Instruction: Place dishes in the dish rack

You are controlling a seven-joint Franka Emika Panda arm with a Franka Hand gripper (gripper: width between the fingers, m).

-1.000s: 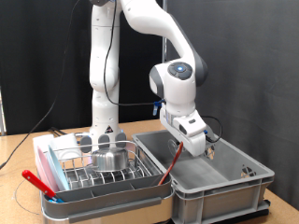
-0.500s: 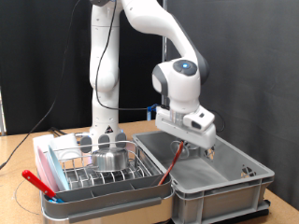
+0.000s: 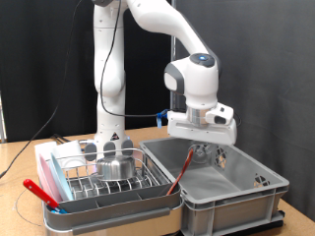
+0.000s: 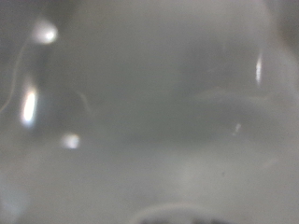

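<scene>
Black curtain behind a wooden bench (image 3: 30, 155). Big grey crate (image 3: 226, 192) sits beside the dish rack (image 3: 103, 182), which holds a steel bowl (image 3: 115, 167). The fingers (image 3: 209, 154) hover over the crate; their opening cannot be told. The blurred wrist view risks a misjudged grab.

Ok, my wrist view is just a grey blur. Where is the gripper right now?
Observer: The gripper hangs over the large grey crate, on the exterior view's right.
Operator: And where's the dish rack from there?
Observer: The dish rack stands right beside the crate, on the exterior view's left.
Operator: Anything in it?
Observer: A shiny steel bowl sits in the rack.
</scene>
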